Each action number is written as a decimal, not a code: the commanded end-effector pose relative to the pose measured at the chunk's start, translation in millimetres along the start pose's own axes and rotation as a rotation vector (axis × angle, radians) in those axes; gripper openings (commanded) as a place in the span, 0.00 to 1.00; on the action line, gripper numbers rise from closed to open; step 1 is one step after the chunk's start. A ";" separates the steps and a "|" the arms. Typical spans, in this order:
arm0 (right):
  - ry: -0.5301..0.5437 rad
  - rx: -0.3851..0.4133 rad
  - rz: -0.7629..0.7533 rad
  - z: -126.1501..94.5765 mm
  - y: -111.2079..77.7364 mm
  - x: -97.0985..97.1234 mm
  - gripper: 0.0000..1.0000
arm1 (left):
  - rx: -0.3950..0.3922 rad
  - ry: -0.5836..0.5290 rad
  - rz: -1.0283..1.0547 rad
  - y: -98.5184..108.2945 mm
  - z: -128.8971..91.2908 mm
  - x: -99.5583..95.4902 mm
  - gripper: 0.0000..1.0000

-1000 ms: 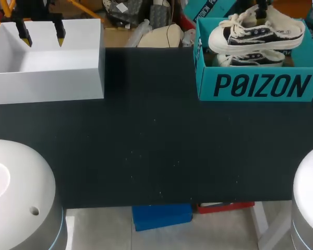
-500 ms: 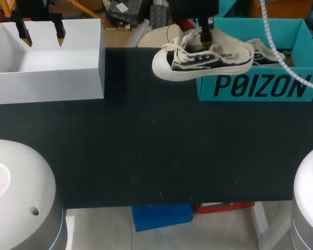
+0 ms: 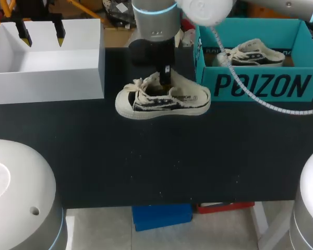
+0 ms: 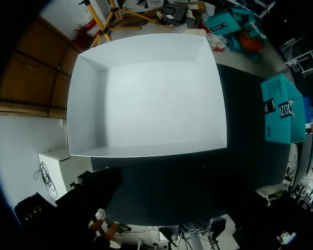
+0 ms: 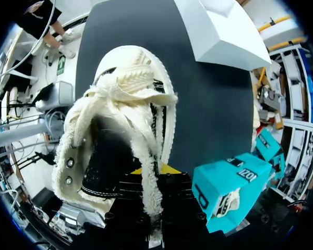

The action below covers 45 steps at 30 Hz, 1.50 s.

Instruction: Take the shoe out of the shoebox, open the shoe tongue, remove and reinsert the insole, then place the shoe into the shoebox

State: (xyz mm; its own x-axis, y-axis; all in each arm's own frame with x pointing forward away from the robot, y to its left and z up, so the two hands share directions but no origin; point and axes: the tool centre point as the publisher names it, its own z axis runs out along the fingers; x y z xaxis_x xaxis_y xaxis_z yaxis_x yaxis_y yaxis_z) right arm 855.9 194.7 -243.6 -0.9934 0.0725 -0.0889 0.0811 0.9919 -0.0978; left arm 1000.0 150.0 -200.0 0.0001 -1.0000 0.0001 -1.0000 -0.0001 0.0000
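**Left side.** The left hand hangs over the far wall of the white box. Its two yellow tips are spread apart with nothing between them. Its position matches that of one second ago, so this arm has taken no part in the transfer.

**Centre.** The shoe now hangs upright above the counter, toe toward the white box and heel toward the shoebox. One second ago it was above the shoebox. Half a second ago it was in the air, just past the shoebox's near-left corner. It has since been carried further left and lowered. The right hand comes down from above into the shoe opening. It is closed on the upper edge of the shoe's side wall, which the right wrist view shows running between the fingers. The sole is still clear of the counter.

**Right side.** The shoebox stands at the far right corner of the counter. A second shoe lies inside it.

**Task status.** The removal step appears complete. The next operation is likely to be placement on the counter and release of the side wall, followed by opening of the tongue.
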 end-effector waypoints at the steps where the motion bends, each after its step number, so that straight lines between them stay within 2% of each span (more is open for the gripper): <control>1: -0.001 -0.012 -0.016 40.1 17.2 8.6 0.00 | 0.000 0.000 0.000 0.0 0.0 0.0 1.00; 8: 0.022 -0.034 -0.042 83.8 26.1 17.1 0.00 | 0.000 0.000 0.000 0.0 0.0 0.0 1.00; 20: 0.027 -0.078 -0.138 130.8 42.5 11.4 0.00 | 0.000 0.000 0.000 0.0 0.0 0.0 1.00; 30: 0.037 -0.077 -0.145 150.1 44.7 0.2 0.00 | 0.000 0.000 0.000 0.0 0.0 0.0 1.00; 38: 0.034 -0.071 -0.111 153.9 44.1 -6.0 0.00 | 0.000 0.000 0.000 0.0 0.0 0.0 1.00; 40: 0.034 -0.062 -0.102 153.6 42.8 -6.8 0.46 | 0.000 0.000 0.000 0.0 0.0 0.0 1.00; 41: 0.032 -0.061 -0.094 152.8 41.6 -7.5 0.83 | 0.000 0.000 0.000 0.0 0.0 0.0 1.00; 42: 0.033 -0.058 -0.088 151.5 40.3 -8.1 1.00 | 0.000 0.000 0.000 0.0 0.0 0.0 1.00; 45: 0.032 -0.045 -0.056 145.2 34.4 -9.1 1.00 | 0.000 0.000 0.000 0.0 0.0 0.0 1.00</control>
State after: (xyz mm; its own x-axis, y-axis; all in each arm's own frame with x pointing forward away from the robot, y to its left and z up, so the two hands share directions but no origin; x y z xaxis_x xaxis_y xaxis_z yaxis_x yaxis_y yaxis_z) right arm 880.6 214.0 -397.9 -0.9986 0.0110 -0.0514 0.0137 0.9985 -0.0527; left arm 1000.0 150.1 -200.0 0.0001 -1.0000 0.0001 -1.0000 -0.0001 0.0000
